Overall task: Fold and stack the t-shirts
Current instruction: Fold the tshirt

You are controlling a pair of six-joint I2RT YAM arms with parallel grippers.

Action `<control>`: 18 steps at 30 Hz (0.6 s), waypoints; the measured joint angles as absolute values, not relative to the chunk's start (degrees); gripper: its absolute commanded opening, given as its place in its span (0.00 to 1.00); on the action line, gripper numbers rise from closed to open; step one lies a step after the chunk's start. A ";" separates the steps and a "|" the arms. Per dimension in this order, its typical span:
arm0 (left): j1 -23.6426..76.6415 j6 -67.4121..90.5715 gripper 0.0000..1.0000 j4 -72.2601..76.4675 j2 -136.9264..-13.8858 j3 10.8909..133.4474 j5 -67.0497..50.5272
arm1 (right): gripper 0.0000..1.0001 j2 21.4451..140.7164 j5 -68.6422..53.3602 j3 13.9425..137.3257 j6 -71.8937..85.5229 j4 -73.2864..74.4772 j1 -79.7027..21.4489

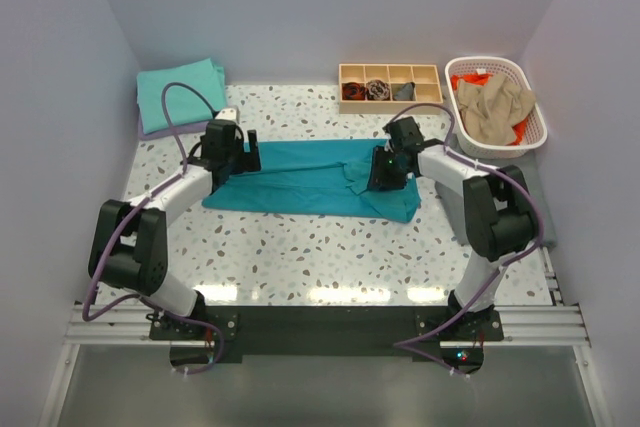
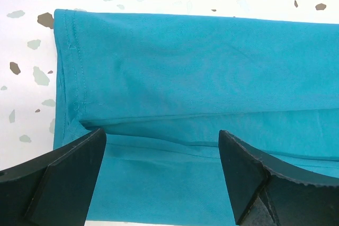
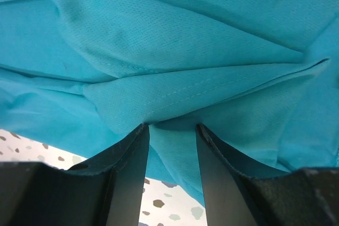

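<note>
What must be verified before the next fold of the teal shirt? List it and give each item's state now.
1. Right end effector has cloth: not ok, its fingers are part open over the teal shirt.
2. Left end effector gripping: not ok, open over the shirt's hemmed corner.
3. Left fingers touching the cloth: cannot tell.
4. Shirt lying flat: not ok, bunched at the right end effector.
5. Stack started: ok, a folded aqua shirt lies at the far left.
6. Other shirts out of the way: ok, the tan shirt sits in the basket.
</note>
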State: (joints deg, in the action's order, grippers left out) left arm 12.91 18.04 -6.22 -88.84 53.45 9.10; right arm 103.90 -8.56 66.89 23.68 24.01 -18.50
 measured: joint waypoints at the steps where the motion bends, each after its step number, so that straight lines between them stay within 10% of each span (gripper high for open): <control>1: 12.91 18.22 0.92 -6.22 -88.84 53.43 9.06 | 0.46 103.90 -8.97 66.89 23.99 23.81 -18.50; 18: 12.91 18.46 0.92 -6.24 -88.82 53.23 7.86 | 0.36 106.04 -13.08 66.87 27.29 19.38 -18.50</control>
